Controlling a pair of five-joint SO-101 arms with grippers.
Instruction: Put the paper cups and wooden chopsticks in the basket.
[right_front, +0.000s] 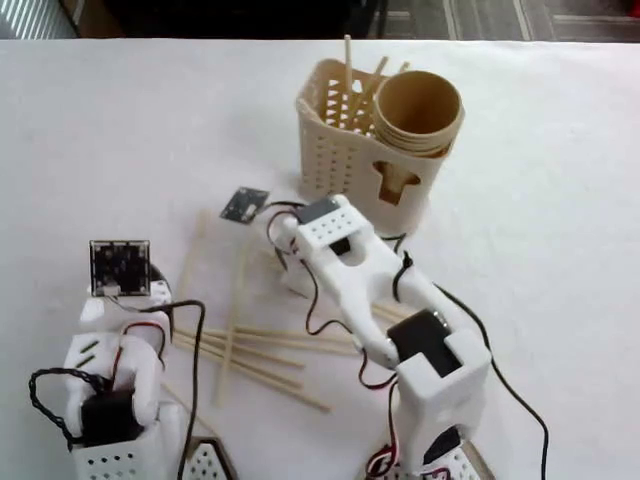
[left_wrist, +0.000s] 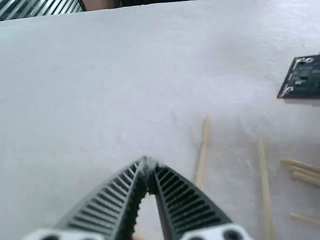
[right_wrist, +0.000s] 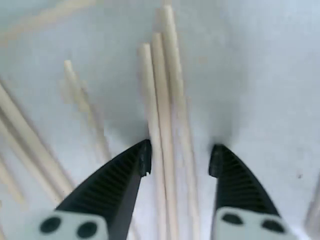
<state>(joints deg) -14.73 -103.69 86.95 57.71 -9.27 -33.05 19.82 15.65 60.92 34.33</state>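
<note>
So the basket (right_front: 340, 150) sat in the upper middle of the high view, with the stack of paper cups (right_front: 418, 105) already inside it and a few chopsticks (right_front: 352, 75) poking up at the back. The cups looked done. What was left was the loose wooden chopsticks (right_front: 250, 350), scattered flat on the white table (right_front: 100, 130) in the lower middle of the frame and fanning out between the two arms. The right arm (right_front: 370, 290) was bent down over that pile. In its wrist view the right gripper (right_wrist: 180, 160) had its jaws spread, straddling a little bundle of three sticks (right_wrist: 165, 100) lying side by side and touching, with nothing pinched yet. The left gripper (left_wrist: 148, 165) was over bare table at the lower left, jaws pressed together on nothing, and one stray stick (left_wrist: 202, 150) lay just beside it. My guess on handling is that these are super light, stiff and thin, and smooth enough to roll or twist out of a pinch. Lying flat, they leave almost nothing for the fingers to get under. I'd have squeezed across the bundle near its middle so it hung balanced and didn't tip, and kept it gentle, since three at once could easily have scissored apart or dropped one.
</note>
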